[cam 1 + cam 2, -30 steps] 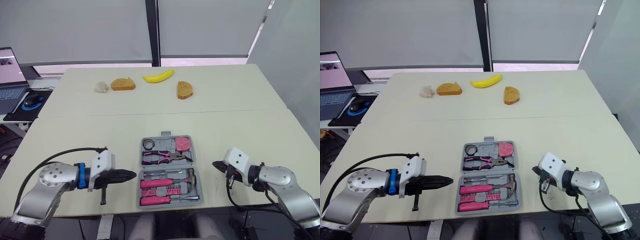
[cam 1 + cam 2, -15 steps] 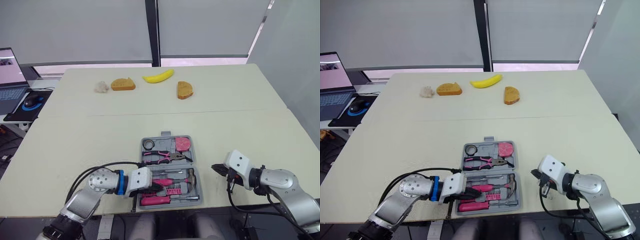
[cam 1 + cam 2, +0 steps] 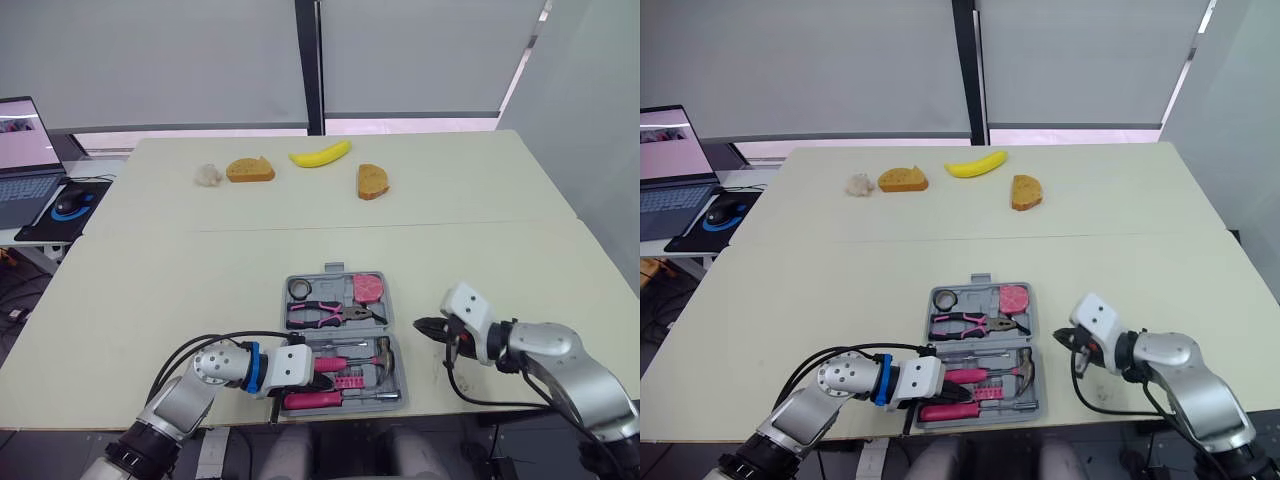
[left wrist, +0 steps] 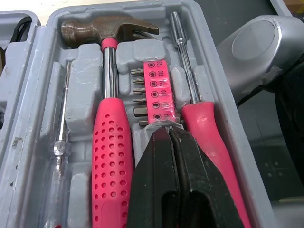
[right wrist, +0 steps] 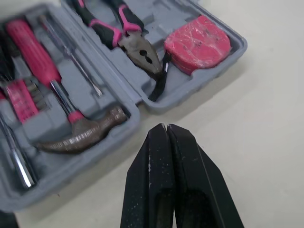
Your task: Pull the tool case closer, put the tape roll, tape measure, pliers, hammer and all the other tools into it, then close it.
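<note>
While the open tool case [image 4: 33, 80] is lying at the near table edge, the left gripper [image 4: 167, 132] is hovering over its near half, fingers pressed together and empty, tip at the pink bit holder [image 4: 156, 92] between the hammer [image 4: 110, 95] handle and a pink-handled screwdriver [image 4: 209, 128]. Pliers [image 3: 330, 313], tape measure [image 5: 197, 42] and tape roll [image 3: 298, 289] are sitting in the far half. Right gripper [image 5: 165, 127] is hanging low over the table just right of the case, fingers pressed together, pinching nothing.
</note>
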`<state>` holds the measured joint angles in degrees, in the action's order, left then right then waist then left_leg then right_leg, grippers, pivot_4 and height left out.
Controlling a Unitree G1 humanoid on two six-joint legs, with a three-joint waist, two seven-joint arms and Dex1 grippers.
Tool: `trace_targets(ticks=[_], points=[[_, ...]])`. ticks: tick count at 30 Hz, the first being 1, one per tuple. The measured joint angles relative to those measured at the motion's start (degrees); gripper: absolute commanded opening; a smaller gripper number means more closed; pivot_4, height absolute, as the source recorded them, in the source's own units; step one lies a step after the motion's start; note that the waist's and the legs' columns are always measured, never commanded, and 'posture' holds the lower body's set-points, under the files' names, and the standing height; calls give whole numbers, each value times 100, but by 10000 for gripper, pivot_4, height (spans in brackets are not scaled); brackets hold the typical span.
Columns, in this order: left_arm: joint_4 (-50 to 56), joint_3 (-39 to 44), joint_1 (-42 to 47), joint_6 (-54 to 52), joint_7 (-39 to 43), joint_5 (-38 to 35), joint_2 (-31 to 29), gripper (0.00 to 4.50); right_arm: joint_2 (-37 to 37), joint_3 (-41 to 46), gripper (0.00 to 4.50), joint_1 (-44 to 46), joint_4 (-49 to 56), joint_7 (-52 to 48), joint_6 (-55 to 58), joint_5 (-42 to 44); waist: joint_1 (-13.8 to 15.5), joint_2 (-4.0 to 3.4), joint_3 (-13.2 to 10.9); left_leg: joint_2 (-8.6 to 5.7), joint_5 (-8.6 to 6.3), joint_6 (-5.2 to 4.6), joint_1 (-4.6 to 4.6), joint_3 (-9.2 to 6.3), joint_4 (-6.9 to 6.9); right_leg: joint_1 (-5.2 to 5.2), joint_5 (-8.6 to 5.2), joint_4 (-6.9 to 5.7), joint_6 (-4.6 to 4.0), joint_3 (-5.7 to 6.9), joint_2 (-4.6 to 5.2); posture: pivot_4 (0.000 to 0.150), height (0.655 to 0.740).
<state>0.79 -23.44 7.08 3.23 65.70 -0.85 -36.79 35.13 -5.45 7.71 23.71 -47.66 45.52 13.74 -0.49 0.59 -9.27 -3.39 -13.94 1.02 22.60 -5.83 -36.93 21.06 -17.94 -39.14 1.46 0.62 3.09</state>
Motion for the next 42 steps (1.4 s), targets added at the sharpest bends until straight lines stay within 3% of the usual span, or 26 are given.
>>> trace_targets(ticks=[7, 15, 30, 42], points=[[89, -129, 154, -212, 76, 52, -7, 0, -488, 194, 22071, 1932, -1209, 432, 2018, 611, 32, -3, 3, -3, 0, 0, 4, -5, 4, 5, 1, 1, -1, 3, 1, 1500, 7400], [100, -136, 166, -254, 123, 52, -58, 0, -1266, 72, 44826, 2619, -2744, 1253, 2111, 340, -12, -5, 4, -2, 0, 0, 5, -1, 6, 12, 2, -5, -2, -1, 1, 1500, 7400], [98, -218, 303, -407, 252, 72, -136, 0, -1863, 87, 44826, 3293, -4616, 1012, 2060, 544, -93, -8, 6, -3, 0, -1, -4, 0, 4, 11, 1, -24, -2, -3, 0, 1500, 7400], [162, -261, 247, -331, 386, 89, -422, 0, -2064, -274, 44826, 3830, -6265, -365, 805, 396, -275, -13, 22, 7, 0, -1, -28, 7, 19, 13, -5, -39, -11, -10, -8, 1500, 7400]])
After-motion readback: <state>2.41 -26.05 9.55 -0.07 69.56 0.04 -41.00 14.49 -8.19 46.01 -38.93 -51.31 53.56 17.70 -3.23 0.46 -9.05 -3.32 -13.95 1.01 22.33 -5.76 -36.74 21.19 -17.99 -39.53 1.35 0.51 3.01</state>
